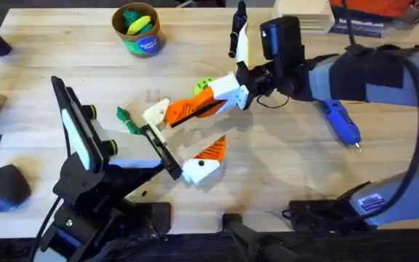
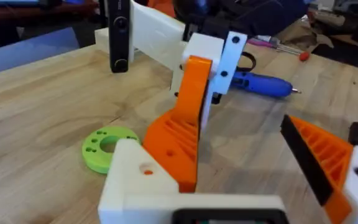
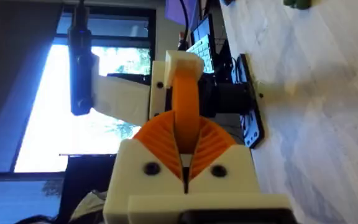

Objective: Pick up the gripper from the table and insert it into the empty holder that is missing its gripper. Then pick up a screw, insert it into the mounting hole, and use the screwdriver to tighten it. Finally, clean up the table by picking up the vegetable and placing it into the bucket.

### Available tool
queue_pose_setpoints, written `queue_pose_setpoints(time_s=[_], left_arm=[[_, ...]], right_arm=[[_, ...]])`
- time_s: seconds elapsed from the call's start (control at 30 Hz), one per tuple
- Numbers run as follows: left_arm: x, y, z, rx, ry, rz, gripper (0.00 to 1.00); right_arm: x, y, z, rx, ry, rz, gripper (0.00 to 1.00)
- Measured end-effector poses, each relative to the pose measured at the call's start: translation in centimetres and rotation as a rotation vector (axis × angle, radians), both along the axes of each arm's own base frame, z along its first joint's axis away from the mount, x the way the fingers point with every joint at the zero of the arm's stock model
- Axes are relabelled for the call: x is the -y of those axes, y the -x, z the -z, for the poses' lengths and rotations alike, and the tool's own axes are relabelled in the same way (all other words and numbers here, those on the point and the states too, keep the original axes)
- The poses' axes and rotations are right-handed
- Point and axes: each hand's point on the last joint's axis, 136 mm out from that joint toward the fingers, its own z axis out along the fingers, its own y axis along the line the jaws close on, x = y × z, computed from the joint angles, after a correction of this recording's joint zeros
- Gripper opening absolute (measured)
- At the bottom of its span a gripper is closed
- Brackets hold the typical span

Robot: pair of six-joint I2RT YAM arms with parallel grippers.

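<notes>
The right gripper point(image 1: 195, 108) had its fingers closed on the gripper point(image 2: 178, 134), pressing it against the empty holder point(image 2: 143, 180) beside the green disc point(image 2: 104, 148); the left gripper point(image 1: 173, 138) stood spread, empty. Seating it flush called for slow, straight pressure.

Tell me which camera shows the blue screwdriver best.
The overhead view: the screwdriver lies mostly in view on the table on the near side of the right arm, bit toward the near edge. The left wrist view catches it partly hidden behind the white block. I can't find it in the right wrist view.
</notes>
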Motion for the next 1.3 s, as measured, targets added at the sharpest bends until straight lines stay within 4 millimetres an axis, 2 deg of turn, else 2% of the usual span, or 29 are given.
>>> queue_pose_setpoints(time_s=[0.4,0.5,0.9,1.0,1.13,1.3], left_arm=[[-0.2,-0.2,0.0,0.001,-0.001,-0.015,0.986],[-0.6,-0.8,0.0,0.000,-0.002,-0.055,0.986],[-0.9,-1.1,0.1,-0.006,0.000,-0.082,0.986],[-1.0,-1.1,0.1,-0.005,0.000,-0.083,0.986],[-0.4,-0.5,0.0,-0.002,0.001,-0.039,0.985],[0.1,0.1,0.0,-0.001,0.002,0.005,0.986]], right_arm=[[-2.5,-1.5,0.0,-0.035,-0.017,-0.078,0.006],[-4.0,-1.4,0.1,-0.034,-0.024,-0.121,0.005],[-4.5,-1.4,0.3,-0.031,-0.022,-0.127,0.009],[-4.5,-1.4,0.3,-0.031,-0.021,-0.127,0.084],[-5.1,-0.5,0.4,-0.023,-0.026,-0.154,0.292],[-5.5,0.2,0.3,-0.013,-0.032,-0.176,0.436]])
